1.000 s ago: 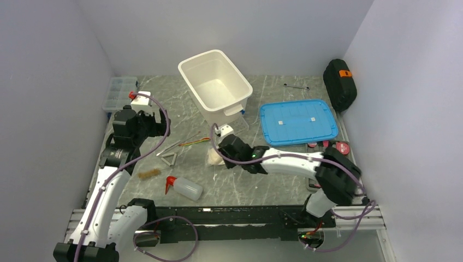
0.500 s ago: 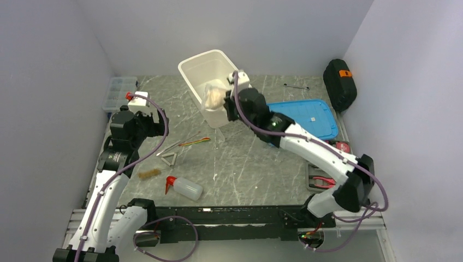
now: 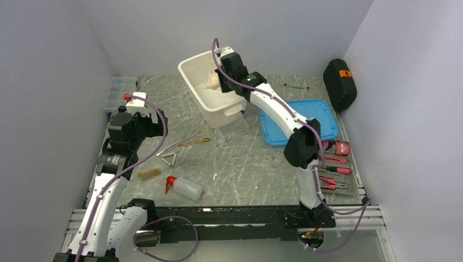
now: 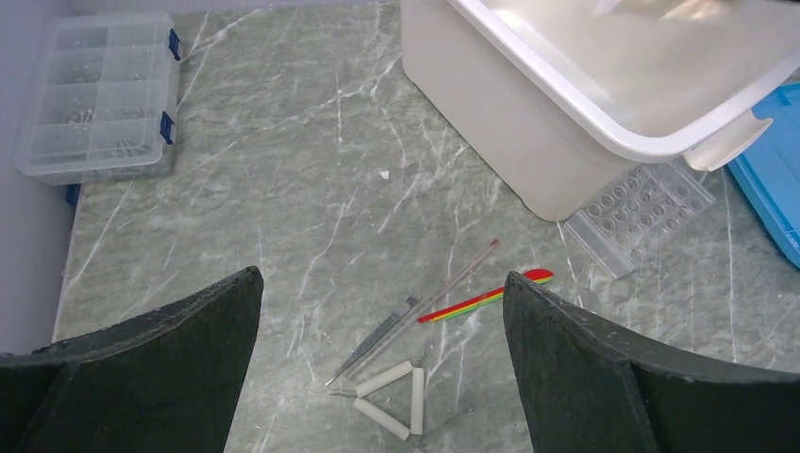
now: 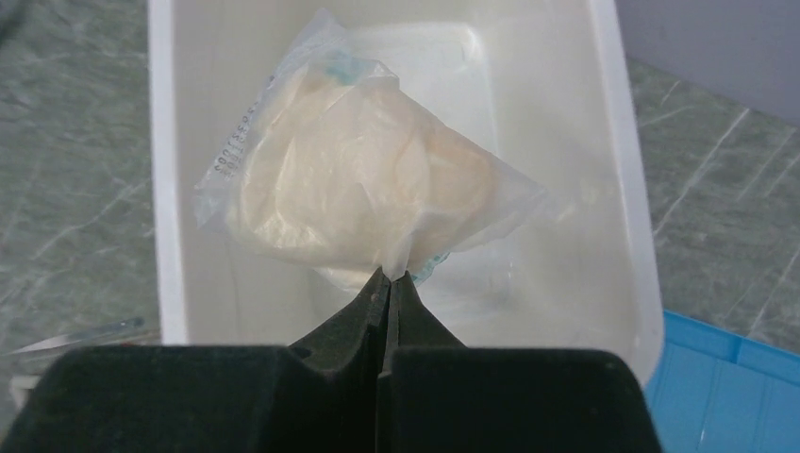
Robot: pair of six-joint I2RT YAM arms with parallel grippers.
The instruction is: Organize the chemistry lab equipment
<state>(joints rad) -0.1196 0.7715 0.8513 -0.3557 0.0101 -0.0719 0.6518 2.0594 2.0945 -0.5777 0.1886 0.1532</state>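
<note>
While the right pincer (image 5: 385,276) is clenched on the edge of the clear pouch holding the white pad (image 5: 358,179), the pad hangs just ahead of its tips, above the inside of the white tub (image 5: 165,189). The left pincer (image 4: 379,278) is released, its fingers spread wide, and hovers above the bench (image 4: 283,189). Below and between its fingers lie the tongs (image 4: 377,338) and the metal triangle (image 4: 384,378). The clear plastic tube rack (image 4: 641,212) sits ahead to its right, just beside the tub's wall.
</note>
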